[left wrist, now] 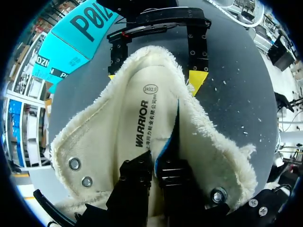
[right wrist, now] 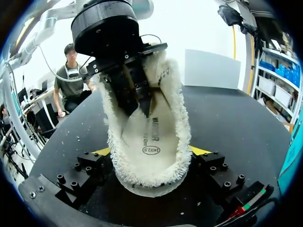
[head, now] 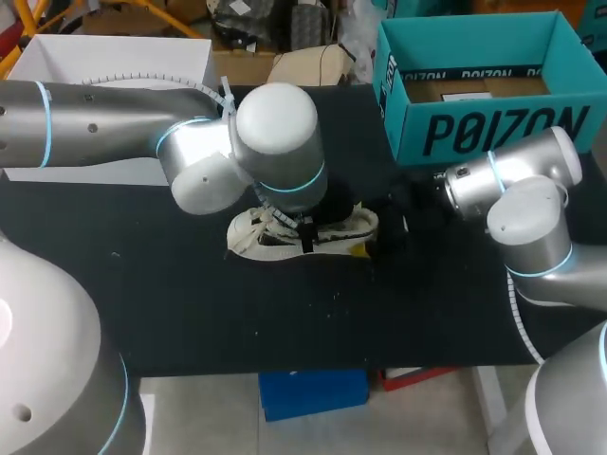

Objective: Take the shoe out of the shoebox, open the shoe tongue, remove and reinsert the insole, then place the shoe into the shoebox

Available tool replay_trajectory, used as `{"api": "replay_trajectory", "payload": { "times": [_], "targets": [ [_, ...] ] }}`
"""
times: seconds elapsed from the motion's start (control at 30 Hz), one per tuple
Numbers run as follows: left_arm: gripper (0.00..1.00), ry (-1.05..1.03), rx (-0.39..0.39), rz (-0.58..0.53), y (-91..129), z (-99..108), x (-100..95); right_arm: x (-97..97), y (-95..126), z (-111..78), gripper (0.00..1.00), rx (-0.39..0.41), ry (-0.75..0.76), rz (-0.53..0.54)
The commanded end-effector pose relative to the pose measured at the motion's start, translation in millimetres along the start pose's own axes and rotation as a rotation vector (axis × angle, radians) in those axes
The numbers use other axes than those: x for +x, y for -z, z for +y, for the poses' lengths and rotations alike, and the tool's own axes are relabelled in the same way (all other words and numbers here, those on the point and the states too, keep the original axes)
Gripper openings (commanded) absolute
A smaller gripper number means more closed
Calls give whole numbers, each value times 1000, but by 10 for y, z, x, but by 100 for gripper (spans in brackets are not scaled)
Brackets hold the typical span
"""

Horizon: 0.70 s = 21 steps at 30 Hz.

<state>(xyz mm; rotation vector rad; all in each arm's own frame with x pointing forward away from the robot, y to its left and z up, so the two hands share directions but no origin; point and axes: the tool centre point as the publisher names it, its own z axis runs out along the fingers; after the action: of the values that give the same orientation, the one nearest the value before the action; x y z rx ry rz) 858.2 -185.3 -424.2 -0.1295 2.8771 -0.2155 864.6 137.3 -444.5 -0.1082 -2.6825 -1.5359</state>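
The shoe (head: pixel 261 237) was cream canvas, its opening edged all round with a frayed, fuzzy pile, and round metal eyelets (left wrist: pixel 74 163) were set in its flaps. It lay on the matt black table (head: pixel 190 303) between our two arms, well apart from the teal cardboard shoebox (head: pixel 493 128), which stood open at the table's far right. Inside the shoe, the flat, pale insole (left wrist: pixel 137 123) showed a blue underside where one long edge was lifted. Our left gripper (left wrist: pixel 154 165) reached down into the shoe's mouth. Its black fingers were close together and clamped on that lifted edge, with their tips hidden. Our right gripper (right wrist: pixel 150 151) held the heel, with one yellow-tipped finger pressed against each side.
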Motion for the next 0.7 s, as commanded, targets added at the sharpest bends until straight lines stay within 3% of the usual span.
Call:
{"api": "replay_trajectory", "payload": {
  "times": [0.03, 0.47, 0.7],
  "targets": [
    [0, 1, 88, 136, 61, 108, -63, -5, 0, -7, 0, 2, 0, 0],
    [0, 0, 132, 113, 422, 75, -170, -5, 0, -7, 0, 2, 0, 0],
    [0, -27, 200, 132, 442, -30, -113, -5, 0, -7, 0, 2, 0, 0]
  ]
}}
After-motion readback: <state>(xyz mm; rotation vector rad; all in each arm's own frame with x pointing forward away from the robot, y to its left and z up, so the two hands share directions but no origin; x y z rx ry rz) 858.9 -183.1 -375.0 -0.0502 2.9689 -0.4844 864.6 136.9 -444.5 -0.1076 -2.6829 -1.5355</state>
